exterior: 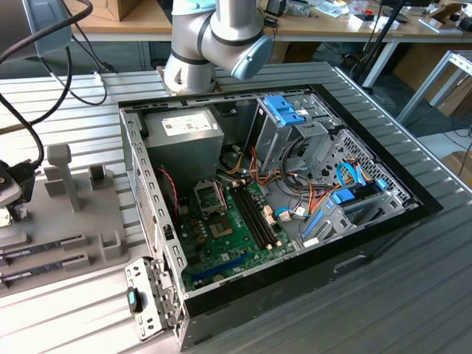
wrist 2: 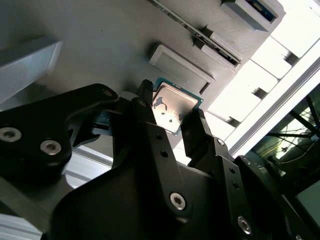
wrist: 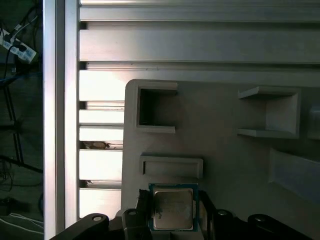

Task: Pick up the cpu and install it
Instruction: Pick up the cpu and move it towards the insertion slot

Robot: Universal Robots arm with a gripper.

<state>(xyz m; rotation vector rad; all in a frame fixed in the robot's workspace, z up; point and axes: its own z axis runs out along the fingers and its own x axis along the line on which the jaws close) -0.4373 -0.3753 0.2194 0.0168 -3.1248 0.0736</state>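
Your gripper pinches the cpu by two opposite edges (at the grey tray, beside its ridge).

Raised ridge just beside cpu blocks pincer there; walled pockets beyond.

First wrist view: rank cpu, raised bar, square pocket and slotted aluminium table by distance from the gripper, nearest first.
1. cpu, right at the gripper.
2. raised bar, just beyond it on the grey tray.
3. square pocket, near the tray's corner.
4. slotted aluminium table, past the tray's edge.
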